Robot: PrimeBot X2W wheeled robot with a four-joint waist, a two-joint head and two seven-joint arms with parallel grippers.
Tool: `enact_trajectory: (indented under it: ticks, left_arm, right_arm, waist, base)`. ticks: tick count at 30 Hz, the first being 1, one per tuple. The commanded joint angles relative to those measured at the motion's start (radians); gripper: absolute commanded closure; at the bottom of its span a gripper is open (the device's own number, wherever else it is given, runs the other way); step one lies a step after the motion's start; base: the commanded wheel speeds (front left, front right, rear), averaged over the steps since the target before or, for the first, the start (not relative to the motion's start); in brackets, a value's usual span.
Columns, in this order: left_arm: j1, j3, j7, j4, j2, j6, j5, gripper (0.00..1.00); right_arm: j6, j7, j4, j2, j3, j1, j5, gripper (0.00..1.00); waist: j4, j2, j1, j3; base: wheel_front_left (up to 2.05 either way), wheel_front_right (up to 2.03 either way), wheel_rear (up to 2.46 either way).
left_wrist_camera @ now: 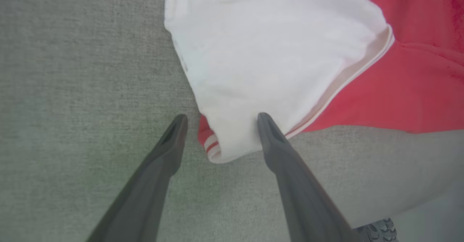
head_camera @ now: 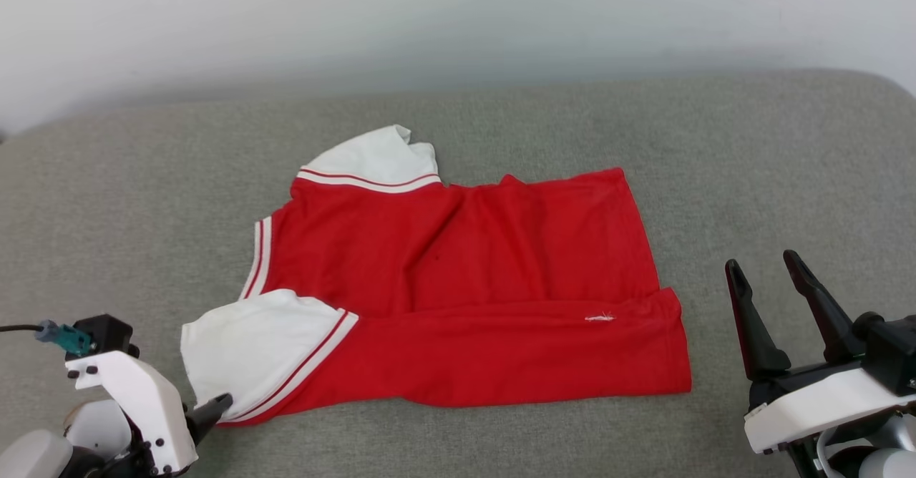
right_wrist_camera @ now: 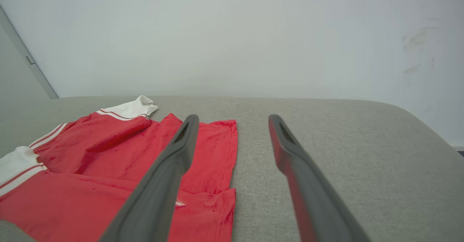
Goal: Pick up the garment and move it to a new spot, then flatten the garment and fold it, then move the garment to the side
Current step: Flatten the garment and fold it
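Both grippers are released: L gripper (left_wrist_camera: pixel 222 118) straddles near white sleeve (left_wrist_camera: pixel 272 53) corner of the garment (head_camera: pixel 465 285), R gripper (head_camera: pixel 761 262) sits apart past its other end. Garment lies mid grey cushion (head_camera: pixel 715 142), long axis L-R; I'd lead w/ L arm.

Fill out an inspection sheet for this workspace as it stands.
Surface: grey fabric-covered surface, rounded at the far corners.
Job's things: garment lies spread sideways with its white sleeves toward the robot's left. The near long edge looks folded over the body, with some wrinkles.
Clutter: nothing seen.
Left hand: open, fingers straddling the near sleeve's corner; contact cannot be told.
Right hand: open, holding nothing, beside the garment's hem end and apart from it.
Cables: dark cable with teal plug at the left wrist.
Surroundings: pale wall behind.
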Motion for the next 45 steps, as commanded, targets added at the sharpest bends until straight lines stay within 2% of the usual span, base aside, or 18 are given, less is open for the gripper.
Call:
enact_trajectory:
  ticks: [1, 7, 8, 9, 10, 11, 12, 17, 20, 28, 31, 34, 44, 45]
  left_arm:
    - [0.005, 0.0, 0.014, 0.03, -0.007, -0.007, -0.016, 0.0]
    - [-0.006, -0.032, 0.079, 0.121, -0.056, -0.039, -0.059, 0.0]
    - [-0.008, -0.039, 0.087, 0.13, -0.068, -0.05, -0.064, 0.12]
    - [-0.011, -0.046, 0.096, 0.141, -0.078, -0.062, -0.071, 0.54]
    - [-0.014, -0.048, 0.098, 0.149, -0.09, -0.073, -0.076, 0.66]
    - [-0.019, -0.046, 0.088, 0.153, -0.097, -0.081, -0.076, 0.95]
    - [-0.025, -0.045, 0.082, 0.159, -0.102, -0.087, -0.074, 1.0]
    - [-0.044, -0.034, 0.046, 0.169, -0.098, -0.099, -0.055, 1.0]
    - [-0.059, -0.014, 0.008, 0.152, -0.081, -0.096, -0.038, 1.0]
    - [-0.087, 0.019, -0.073, 0.027, -0.047, -0.056, 0.019, 1.0]
    - [-0.09, 0.023, -0.091, -0.028, -0.043, -0.036, 0.036, 1.0]
    - [-0.094, 0.023, -0.101, -0.073, -0.043, -0.023, 0.051, 1.0]
    - [-0.107, 0.012, -0.121, -0.12, -0.057, -0.014, 0.075, 1.0]
    - [-0.105, 0.012, -0.124, -0.118, -0.06, -0.014, 0.075, 1.0]
  right_arm:
    - [-0.001, -0.004, -0.014, 0.012, -0.001, 0.01, 0.0, 0.0]
    - [-0.001, -0.003, -0.017, 0.021, -0.009, -0.006, 0.007, 0.0]
    - [-0.001, -0.003, -0.019, 0.021, -0.013, -0.011, 0.009, 0.0]
    - [-0.001, 0.001, -0.019, 0.022, -0.015, -0.015, 0.011, 0.0]
    - [-0.001, 0.007, -0.017, 0.02, -0.018, -0.018, 0.016, 0.0]
    - [-0.001, 0.012, -0.018, 0.017, -0.021, -0.021, 0.022, 0.0]
    - [-0.001, 0.021, -0.018, 0.012, -0.023, -0.025, 0.027, 0.0]
    - [-0.001, 0.079, -0.019, -0.008, -0.032, -0.031, 0.052, 0.0]
    - [-0.001, 0.178, -0.014, -0.024, -0.043, -0.036, 0.082, 0.0]
    - [-0.001, 0.685, 0.026, -0.063, -0.076, -0.066, 0.148, 0.0]
    - [-0.001, 0.805, 0.039, -0.049, -0.072, -0.088, 0.164, 0.0]
    - [-0.001, 0.851, 0.073, -0.034, -0.063, -0.116, 0.164, 0.0]
    - [0.0, 0.873, 0.28, 0.007, 0.003, -0.173, 0.206, 0.0]
    - [0.0, 0.876, 0.291, 0.012, 0.014, -0.173, 0.219, 0.55]
  waist:
    - [-0.018, -0.0001, 0.0001, 0.038]
    - [-0.035, -0.0001, 0.0001, 0.08]
    - [-0.036, -0.0001, 0.0001, 0.085]
    - [-0.037, -0.0001, 0.0001, 0.089]
    - [-0.037, -0.0001, 0.0001, 0.091]
    - [-0.037, -0.0001, 0.0001, 0.092]
    - [-0.036, -0.0001, 0.0001, 0.092]
    - [-0.028, -0.0001, 0.0001, 0.075]
    - [-0.015, -0.0001, 0.0001, 0.062]
    - [0.028, -0.0001, 0.0001, 0.066]
    - [0.048, -0.0001, 0.0001, 0.083]
    - [0.066, -0.0001, 0.0001, 0.106]
    - [0.108, -0.0001, 0.0001, 0.152]
    - [0.11, -0.0001, 0.0001, 0.152]
  base:
    - [0.0, 0.0, 0.0]
    - [0.0, 0.0, 0.0]
    - [0.0, 0.0, 0.0]
    - [0.0, 0.0, 0.0]
    - [0.0, 0.0, 0.0]
    - [0.0, 0.0, 0.0]
    - [0.0, 0.0, 0.0]
    - [0.0, 0.0, 0.0]
    - [0.0, 0.0, 0.0]
    - [0.0, 0.0, 0.0]
    - [0.0, 0.0, 0.0]
    - [0.0, 0.0, 0.0]
    - [0.0, 0.0, 0.0]
    - [0.0, 0.0, 0.0]
